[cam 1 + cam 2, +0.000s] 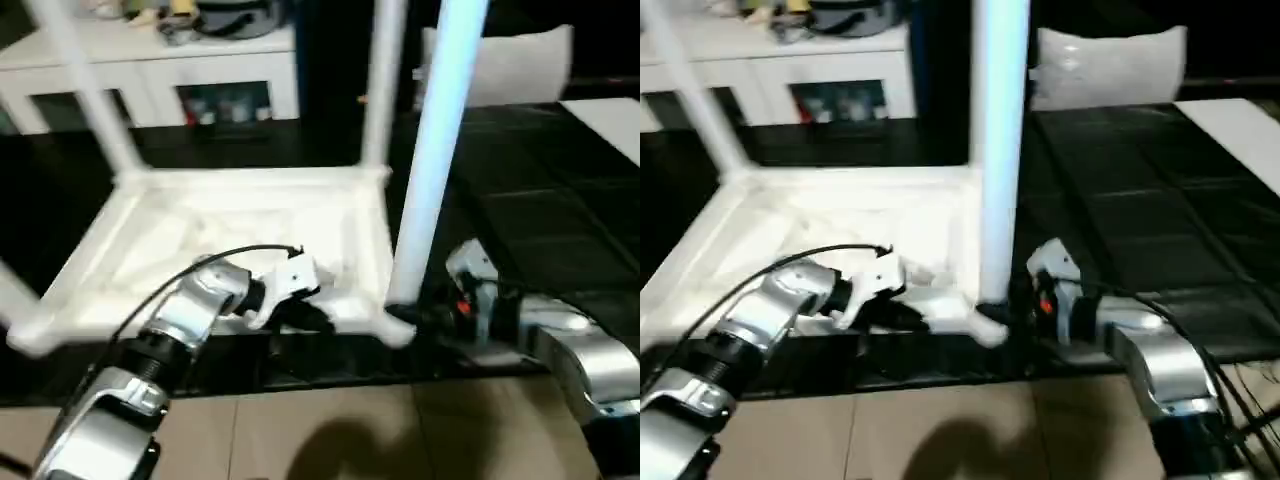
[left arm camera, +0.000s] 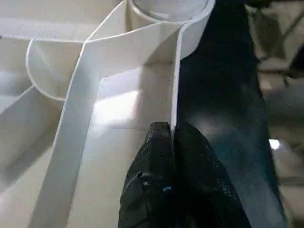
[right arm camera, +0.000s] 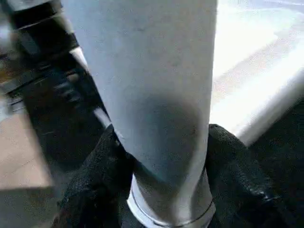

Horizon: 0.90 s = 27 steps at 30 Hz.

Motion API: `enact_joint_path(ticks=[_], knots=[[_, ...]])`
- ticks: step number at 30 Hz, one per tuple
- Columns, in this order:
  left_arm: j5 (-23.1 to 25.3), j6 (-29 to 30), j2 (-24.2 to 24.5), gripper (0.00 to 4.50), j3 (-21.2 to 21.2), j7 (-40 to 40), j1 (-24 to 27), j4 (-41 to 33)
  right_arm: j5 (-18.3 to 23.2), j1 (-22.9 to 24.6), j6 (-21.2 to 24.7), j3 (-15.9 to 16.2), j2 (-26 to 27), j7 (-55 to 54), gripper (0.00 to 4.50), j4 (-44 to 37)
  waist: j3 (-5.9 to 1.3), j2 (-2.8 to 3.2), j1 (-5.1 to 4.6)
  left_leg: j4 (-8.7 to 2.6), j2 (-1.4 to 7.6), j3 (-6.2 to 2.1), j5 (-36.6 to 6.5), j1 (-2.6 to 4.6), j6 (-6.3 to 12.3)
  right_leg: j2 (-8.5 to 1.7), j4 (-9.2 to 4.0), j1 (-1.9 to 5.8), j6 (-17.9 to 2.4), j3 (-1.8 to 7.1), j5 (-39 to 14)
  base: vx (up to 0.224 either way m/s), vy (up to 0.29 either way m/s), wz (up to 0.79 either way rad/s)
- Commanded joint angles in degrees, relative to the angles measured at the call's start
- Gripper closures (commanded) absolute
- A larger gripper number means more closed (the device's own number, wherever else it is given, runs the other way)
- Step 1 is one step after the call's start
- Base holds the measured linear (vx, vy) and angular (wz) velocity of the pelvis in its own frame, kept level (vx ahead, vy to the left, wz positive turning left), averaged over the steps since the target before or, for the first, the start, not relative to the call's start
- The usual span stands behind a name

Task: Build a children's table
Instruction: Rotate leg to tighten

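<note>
**Two grippers on the upturned table**

Four legs point up from the children's table (image 1: 250, 240), lying top-down on the dark mat of the raised work surface. Near corner: the right gripper (image 3: 166, 190) has its jaws clasped round the base of the near right leg (image 1: 440, 140) at its socket. The left gripper (image 2: 172, 130) pinches the tabletop's near rim, jaws clenched tight. Beyond stands a white low cabinet (image 1: 150, 60).

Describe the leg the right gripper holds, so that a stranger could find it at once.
Find the white tabletop lying upside down on the dark mat. Legs rise from its corners; this leg stands at the near corner on the robot's right. Unlike the others, it has the right gripper clasping its base, one black finger on each side.
</note>
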Motion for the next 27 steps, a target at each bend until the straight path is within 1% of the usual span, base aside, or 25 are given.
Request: enact_joint_path(ticks=[1, 2, 3, 4, 5, 6, 7, 8, 10, 11, 12, 13, 14, 15, 16, 17, 18, 19, 20, 22, 23, 24, 25, 27], knots=[[-1.65, 2.35, -4.51, 4.5, 1.25, 5.45, -1.34, -0.91, -1.34, -1.52, 4.84, 2.43, 4.72, -8.33, 2.54, 0.78, -3.23, -1.02, -0.17, -4.1, 0.23, -0.23, -9.78, -0.67, 1.81, -2.75, -4.83, 3.43, -5.03, 1.88, -25.1, 0.0, 0.0, 0.0], [-1.88, 3.22, -5.12, 4.5, 1.71, 6.32, -1.41, -1.27, -2.23, -1.64, 5.33, 2.45, 5.51, -10.34, 2.54, 0.62, -3.2, -1.04, -0.28, -4.11, 0.17, -0.2, -9.81, -0.57, 1.84, -2.78, -4.9, 3.35, -5.07, 1.88, -25.23, 0.0, 0.0, 0.0], [-2.24, 4.02, -5.85, 4.5, 2.16, 7.2, -1.41, -1.83, -2.47, -1.85, 6.19, 1.51, 7.33, -13.43, 2.54, 0.48, -3.28, -0.95, -0.53, -4.03, 0.14, -0.15, -9.58, -0.57, 2.11, -2.82, -4.94, 3.38, -5.07, 1.93, -25.13, 0.0, 0.0, 0.0], [-2.27, 4.23, -6.12, 4.5, 2.31, 7.6, -1.4, -2.02, -2.58, -1.89, 6.44, 1.18, 7.96, -14.34, 2.54, 0.38, -3.32, -1.0, -0.58, -4.0, 0.15, -0.11, -9.16, -0.57, 2.28, -2.83, -4.96, 3.35, -5.07, 2.03, -24.74, 0.0, 0.0, 0.0], [-2.42, 5.21, -7.52, 4.5, 3.08, 9.79, -1.36, -2.97, -3.31, -2.05, 7.59, -0.54, 11.38, -19.24, 2.54, -0.21, -3.4, -0.85, -0.62, -4.0, 0.23, -0.12, -8.23, -0.62, 2.42, -2.91, -4.78, 3.3, -5.47, 2.15, -23.46, 0.0, 0.0, 0.0], [-2.47, 5.42, -8.19, 4.5, 3.29, 10.76, -1.37, -3.31, -3.82, -1.97, 7.84, -1.19, 12.8, -21.56, 2.54, -0.48, -3.5, -0.81, -0.7, -4.01, 0.23, -0.14, -7.63, -0.71, 2.44, -2.82, -4.6, 3.37, -5.73, 2.11, -22.19, 0.0, 0.0, 0.0], [-2.48, 5.41, -8.25, 4.5, 3.3, 10.86, -1.38, -3.33, -3.82, -1.94, 7.77, -1.25, 12.95, -21.77, 2.54, -0.49, -3.5, -0.86, -0.7, -4.03, 0.23, -0.17, -7.32, -0.74, 2.44, -2.82, -4.56, 3.42, -5.79, 2.11, -21.65, 0.0, 0.0, 0.0], [-2.41, 5.32, -8.8, 4.5, 3.36, 11.76, -1.41, -3.47, -3.74, -1.64, 6.77, -1.99, 14.63, -23.92, 2.54, -0.63, -3.59, -0.31, -0.66, -4.1, 0.39, -0.24, -7.15, -0.59, 2.42, -2.84, -4.38, 3.36, -6.25, 2.17, -19.99, 0.0, 0.0, 0.0], [-2.1, 4.97, -8.75, 4.5, 3.09, 11.75, -1.46, -3.45, -3.76, -1.5, 5.85, -2.21, 15.1, -24.56, 2.54, -0.69, -3.54, -0.46, -0.76, -4.16, 0.4, -0.22, -7.59, -0.64, 2.55, -2.79, -4.41, 3.44, -6.42, 2.18, -19.2, 0.0, 0.0, 0.0], [-1.09, 3.82, -8.15, 4.5, 2.44, 11.57, -1.53, -3.15, -3.61, -1.25, 3.45, -2.16, 15.24, -24.32, 2.19, -0.92, -3.51, -0.11, -0.75, -4.23, 0.39, -0.27, -8.06, -0.66, 2.5, -2.84, -4.33, 3.54, -6.49, 2.17, -19.06, 0.0, 0.0, 0.0], [-0.42, 2.76, -7.63, 4.5, 2.12, 11.61, -1.63, -2.66, -3.74, -1.0, 2.27, -1.94, 14.8, -23.9, 1.98, -1.16, -3.43, -0.11, -0.77, -4.25, 0.42, -0.25, -8.98, -0.61, 2.51, -2.9, -4.57, 3.43, -6.24, 2.18, -19.47, 0.0, 0.0, 0.0], [0.18, 1.58, -7.12, 4.5, 1.91, 11.58, -1.71, -2.23, -3.85, -0.72, 1.7, -1.9, 14.4, -23.6, 1.84, -1.48, -3.46, -0.23, -0.79, -4.26, 0.37, -0.25, -9.28, -0.63, 2.54, -2.89, -4.57, 3.54, -6.06, 2.2, -19.42, 0.0, 0.0, 0.0], [0.18, 1.58, -7.12, 4.5, 1.91, 11.58, -1.71, -2.23, -3.85, -0.72, 1.7, -1.9, 14.4, -23.6, 1.81, -1.48, -3.46, -0.28, -0.82, -4.27, 0.37, -0.23, -9.09, -0.7, 2.65, -2.85, -4.47, 3.63, -6.12, 2.24, -19.01, 0.0, 0.0, 0.0], [0.71, 0.35, -6.56, 4.5, 1.71, 11.48, -1.79, -1.81, -3.78, -0.38, 1.22, -1.86, 13.8, -22.85, 1.74, -1.85, -3.42, -0.22, -0.77, -4.28, 0.37, -0.27, -9.14, -0.74, 2.71, -2.88, -4.45, 3.63, -6.16, 2.23, -19.08, 0.0, 0.0, 0.0], [1.25, -1.12, -5.97, 4.5, 1.58, 11.47, -1.78, -1.5, -3.81, 0.04, 1.12, -1.97, 13.41, -22.12, 1.74, -2.49, -3.38, -0.04, -0.72, -4.28, 0.38, -0.27, -9.35, -0.7, 2.74, -2.92, -4.51, 3.59, -6.11, 2.22, -19.41, 0.0, 0.0, 0.0], [1.72, -2.71, -5.37, 4.5, 1.47, 11.45, -1.75, -1.23, -3.85, 0.42, 0.9, -2.09, 12.98, -21.39, 1.5, -3.07, -3.42, -0.03, -0.71, -4.24, 0.35, -0.27, -9.47, -0.7, 2.81, -2.89, -4.55, 3.63, -5.91, 2.23, -19.51, 0.0, 0.0, 0.0], [1.92, -3.43, -5.11, 4.5, 1.41, 11.47, -1.74, -1.11, -3.9, 0.59, 0.79, -2.14, 12.79, -21.08, 1.41, -3.34, -3.4, -0.12, -0.63, -4.25, 0.39, -0.3, -9.14, -0.74, 2.86, -2.87, -4.48, 3.66, -5.84, 2.26, -19.04, 0.0, 0.0, 0.0], [2.43, -4.9, -4.61, 4.5, 1.24, 11.93, -1.64, -0.94, -4.07, 1.02, -0.11, -2.1, 11.96, -20.34, 1.36, -3.8, -3.45, -0.07, -0.61, -4.23, 0.41, -0.27, -8.92, -0.74, 2.85, -2.88, -4.37, 3.67, -5.96, 2.31, -18.65, 0.0, 0.0, 0.0], [2.41, -5.82, -4.51, 4.5, 1.89, 13.21, -1.56, -0.82, -4.36, 1.41, -2.04, -2.63, 10.73, -19.76, 1.3, -4.0, -3.48, -0.1, -0.51, -4.21, 0.5, -0.28, -8.78, -0.79, 2.91, -2.95, -4.3, 3.69, -6.12, 2.32, -18.2, 0.0, 0.0, 0.0], [1.48, -5.48, -4.44, 4.5, 2.77, 13.39, -1.27, -1.53, -4.85, 1.71, -4.87, -3.44, 9.27, -19.62, 1.05, -3.8, -3.63, -0.14, -0.24, -4.0, 0.48, -0.23, -7.89, -0.79, 3.08, -2.98, -4.09, 3.71, -6.55, 2.36, -16.89, 0.0, 0.0, 0.0], [1.27, -5.16, -4.24, 4.07, 2.6, 12.64, -1.04, -2.24, -4.75, 1.77, -5.96, -3.8, 9.0, -19.54, 0.96, -3.54, -3.75, -0.8, -0.08, -3.92, 0.55, -0.19, -6.66, -1.03, 3.44, -3.04, -3.85, 3.8, -6.99, 2.41, -15.43, 0.0, 0.0, 0.0], [1.03, -4.39, -3.95, 3.96, 2.42, 11.78, -0.69, -3.29, -3.65, 1.77, -5.83, -4.56, 8.99, -18.87, 0.92, -3.6, -3.75, -0.44, 0.12, -3.82, 0.59, -0.21, -5.93, -1.02, 3.8, -3.06, -3.58, 3.63, -7.58, 2.47, -14.66, 0.0, 0.0, 0.0], [0.86, -3.63, -3.56, 3.96, 2.18, 10.91, -0.24, -4.65, -2.97, 1.69, -5.86, -5.06, 8.85, -18.28, 0.84, -3.59, -3.83, -0.66, 0.33, -3.8, 0.77, -0.25, -5.14, -1.1, 4.22, -3.22, -3.26, 3.73, -8.25, 2.55, -13.48, 0.0, 0.0, 0.0], [1.08, -3.27, -2.49, 3.73, 1.37, 9.82, 0.56, -6.95, -2.13, 1.38, -6.1, -5.45, 8.72, -17.1, 0.61, -3.56, -3.81, -0.48, 0.34, -3.7, 0.79, -0.2, -4.5, -1.15, 4.64, -3.16, -3.22, 3.59, -8.78, 2.55, -12.62, 0.0, 0.0, 0.0]])
